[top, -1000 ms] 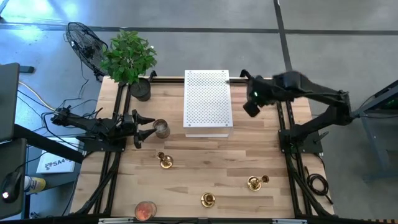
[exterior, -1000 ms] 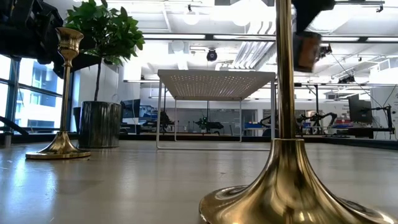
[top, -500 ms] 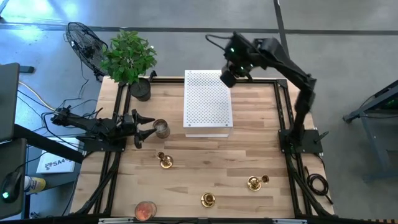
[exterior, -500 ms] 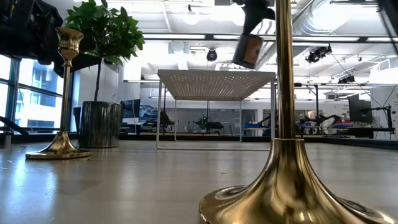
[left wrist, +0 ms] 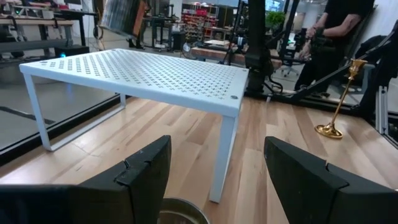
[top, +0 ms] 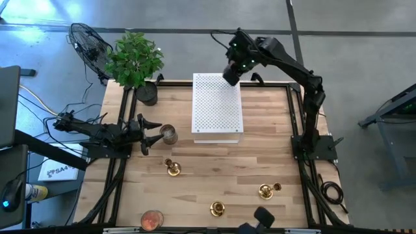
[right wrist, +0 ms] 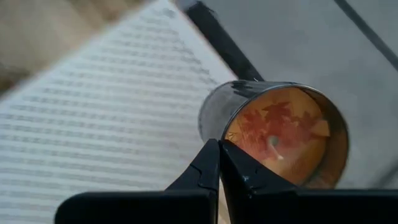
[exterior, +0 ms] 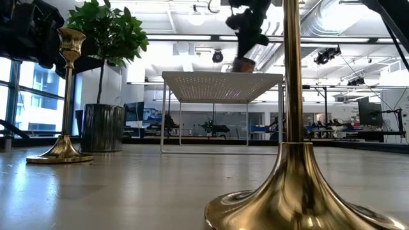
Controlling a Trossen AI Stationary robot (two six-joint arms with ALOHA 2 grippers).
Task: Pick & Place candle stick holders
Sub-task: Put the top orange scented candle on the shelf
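Note:
Three gold candlestick holders stand on their round bases on the wooden table: one left of centre, one at the near edge, one near right. In the low view one shows at the left and one close up. My right gripper is over the far right corner of the white perforated shelf, shut on a metal candle tin. My left gripper is open at the table's left. A small metal cup stands just in front of its fingers. My right gripper pinches the tin's rim on the side nearest the wrist, between its two closed fingers. It comes from above, pointing down. The tin hangs tilted below the gripper, right at the shelf top; whether it touches the shelf, I cannot tell.
A potted plant stands at the far left corner. An orange candle sits at the near edge. A dark object shows at the near edge. In the left wrist view a person stands beyond the table.
My right gripper has swung with the tin from the table's far right toward the left and the far edge. It is now over the shelf's far right corner. A dark object has come into view at the near edge.

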